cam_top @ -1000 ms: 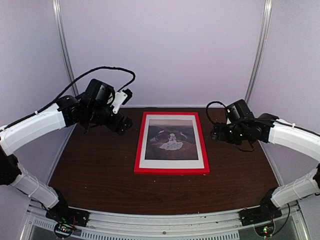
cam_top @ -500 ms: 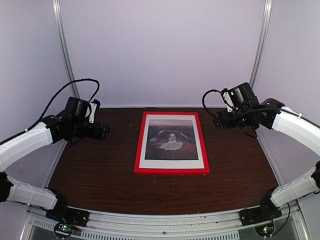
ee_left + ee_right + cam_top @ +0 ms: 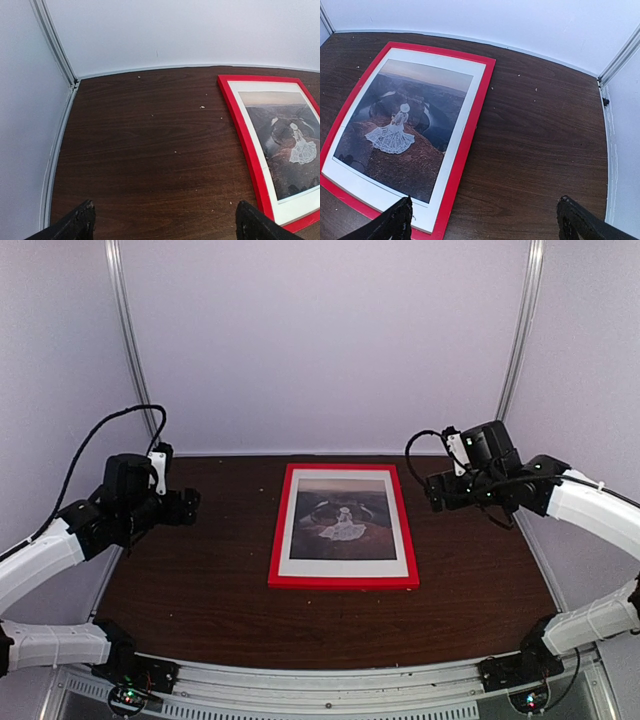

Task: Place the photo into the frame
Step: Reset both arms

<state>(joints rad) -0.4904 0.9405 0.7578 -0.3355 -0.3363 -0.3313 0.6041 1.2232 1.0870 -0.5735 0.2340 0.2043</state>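
Top external view: on the dark worktop (image 3: 190, 590), in the centre of the picture, the frame (image 3: 343, 581) lies flat, red face up, with the photo (image 3: 343, 520) seated inside it, white margins showing all round; I'd judge the job done, which would explain why nothing grips it; its long axis runs bottom to top of the picture, the figure's head toward the far wall; at middle left the left gripper (image 3: 190, 504) and at middle right the right gripper (image 3: 432, 492) hang well apart from it, both spread wide, both empty.
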